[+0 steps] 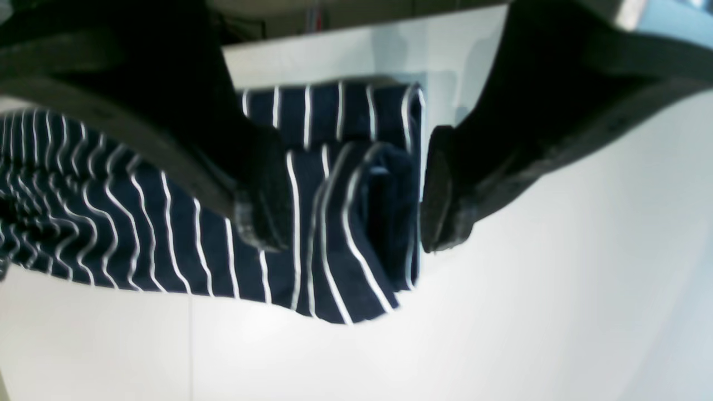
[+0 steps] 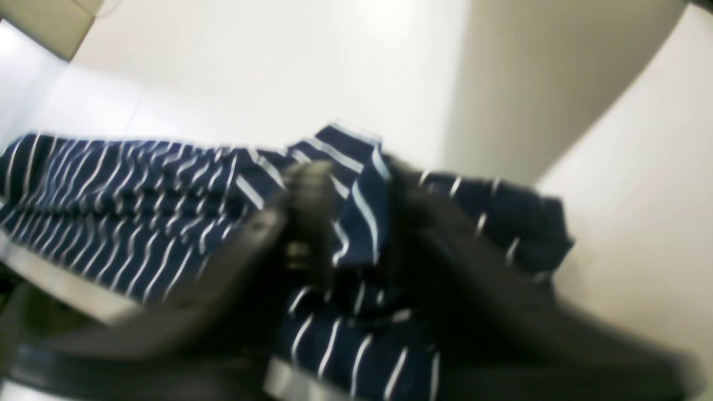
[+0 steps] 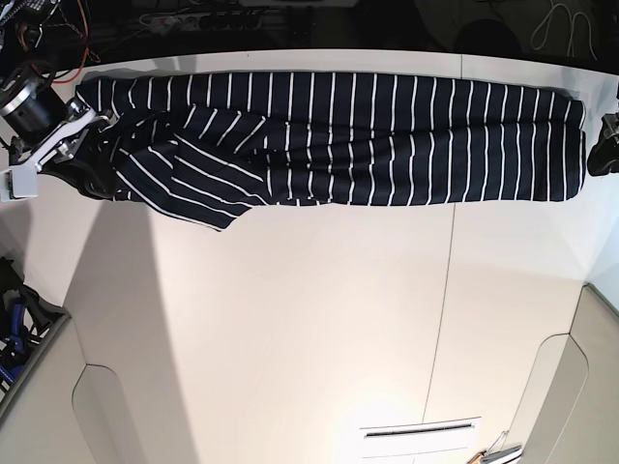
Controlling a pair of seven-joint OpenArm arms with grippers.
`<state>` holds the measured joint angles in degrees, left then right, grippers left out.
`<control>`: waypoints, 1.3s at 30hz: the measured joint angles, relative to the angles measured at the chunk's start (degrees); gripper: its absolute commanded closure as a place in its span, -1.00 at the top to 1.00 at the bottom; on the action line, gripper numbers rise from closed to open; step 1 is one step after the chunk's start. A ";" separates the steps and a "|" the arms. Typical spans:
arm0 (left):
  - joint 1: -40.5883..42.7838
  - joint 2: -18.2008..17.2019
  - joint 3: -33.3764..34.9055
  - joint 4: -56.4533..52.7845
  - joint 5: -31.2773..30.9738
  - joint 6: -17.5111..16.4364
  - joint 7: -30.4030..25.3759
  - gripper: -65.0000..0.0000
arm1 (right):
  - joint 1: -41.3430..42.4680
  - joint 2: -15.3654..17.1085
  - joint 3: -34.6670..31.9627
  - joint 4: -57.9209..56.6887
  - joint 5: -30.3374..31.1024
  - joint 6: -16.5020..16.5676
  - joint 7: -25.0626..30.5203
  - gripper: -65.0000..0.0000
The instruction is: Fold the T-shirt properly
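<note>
A dark navy cloth T-shirt with thin white stripes (image 3: 368, 135) lies in a long folded band along the far edge of a white table (image 3: 319, 329). The left gripper (image 1: 356, 192) stands wide open astride its end; the right gripper (image 2: 356, 223) is closing at the other end.

T-shirt (image 3: 368, 135) spread along table's (image 3: 309, 319) far edge, pincers at either end

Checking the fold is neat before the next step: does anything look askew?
Yes. The T-shirt lies as a long band, but its end by the right gripper is bunched, with a flap poking out crookedly.
</note>
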<state>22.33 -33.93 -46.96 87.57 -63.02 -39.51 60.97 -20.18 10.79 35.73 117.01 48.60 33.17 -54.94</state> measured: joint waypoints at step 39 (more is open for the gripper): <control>-0.44 0.63 8.96 -11.32 16.52 0.00 -16.00 0.48 | 5.44 -1.73 -3.98 -28.20 -5.95 -0.11 5.14 -1.00</control>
<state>21.89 -33.30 -38.00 76.25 -46.50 -39.51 44.97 -14.74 9.06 31.75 88.82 42.65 33.06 -49.80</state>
